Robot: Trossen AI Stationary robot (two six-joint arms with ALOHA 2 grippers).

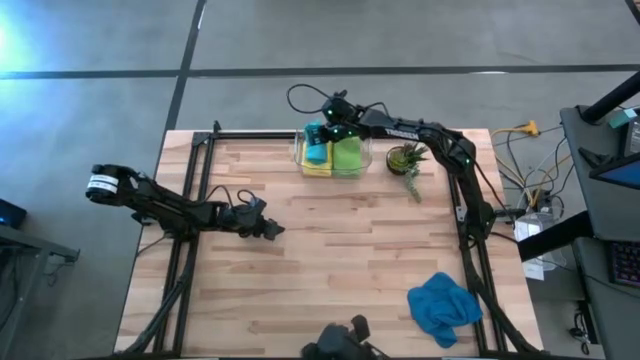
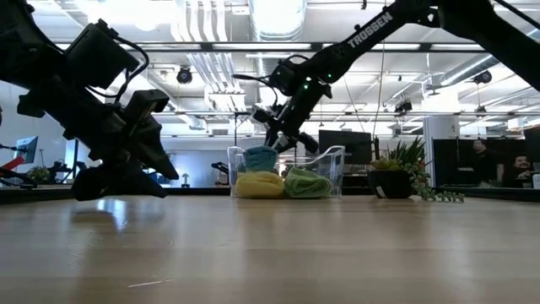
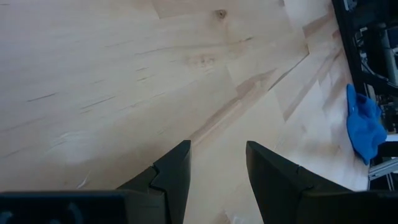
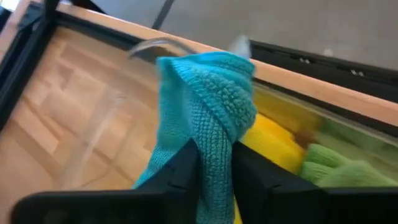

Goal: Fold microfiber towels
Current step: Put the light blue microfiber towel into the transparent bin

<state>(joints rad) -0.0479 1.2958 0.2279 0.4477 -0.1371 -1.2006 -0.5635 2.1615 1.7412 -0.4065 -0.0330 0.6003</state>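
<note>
A clear plastic bin stands at the table's far edge. In it lie a yellow towel and a lime green towel side by side. A teal towel sits on top of the yellow one, with my right gripper shut on it just above the bin. A blue towel lies crumpled at the table's near right corner. My left gripper hovers open over bare wood at the table's left, with nothing between its fingers. My right gripper pinches a bunched-up fold of the teal towel between its two fingers, in several layers. The fingers slant down from above the bin. The towel's top stands above the fingers, and its lower part rests in the bin on the yellow towel.
A small potted plant stands just right of the bin. Black frame rails run along the table's left, right and far edges. Bare wood spans the table's middle and near side.
</note>
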